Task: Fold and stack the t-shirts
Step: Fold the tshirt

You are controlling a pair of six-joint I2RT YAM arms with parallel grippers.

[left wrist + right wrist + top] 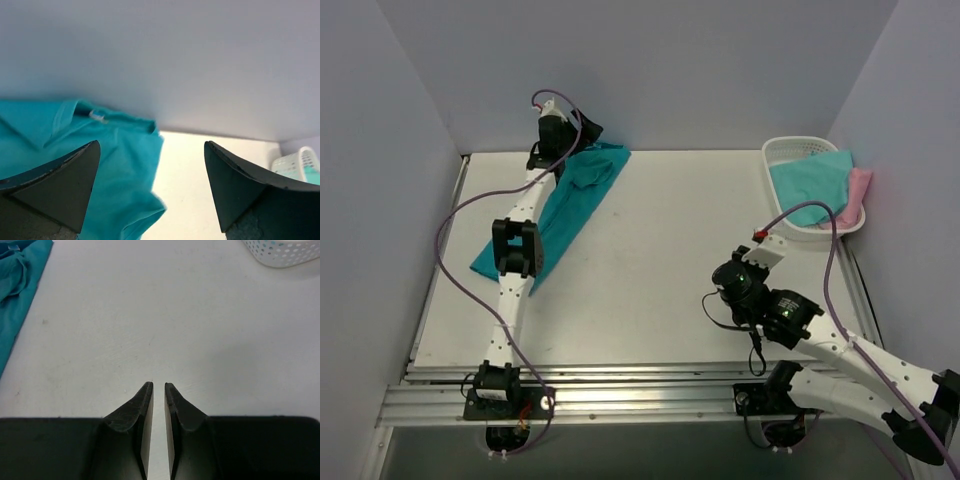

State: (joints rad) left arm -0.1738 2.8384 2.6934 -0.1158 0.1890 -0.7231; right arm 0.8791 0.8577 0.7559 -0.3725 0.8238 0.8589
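Observation:
A deep teal t-shirt (570,205) lies in a long, partly folded strip at the table's far left; its collar end also appears in the left wrist view (115,165). My left gripper (582,130) hovers over that far end by the back wall, open, with nothing between its fingers (151,145). An aqua t-shirt (810,180) and a pale pink t-shirt (860,190) lie in the basket. My right gripper (740,268) is high over bare table at the near right, shut and holding nothing (159,385). The teal t-shirt's edge (15,300) shows far to its left.
A white slotted basket (790,143) sits in the far right corner and shows in both wrist views (295,162) (280,255). Grey walls close in the table at the back and both sides. A purple cable (445,250) loops off the left arm.

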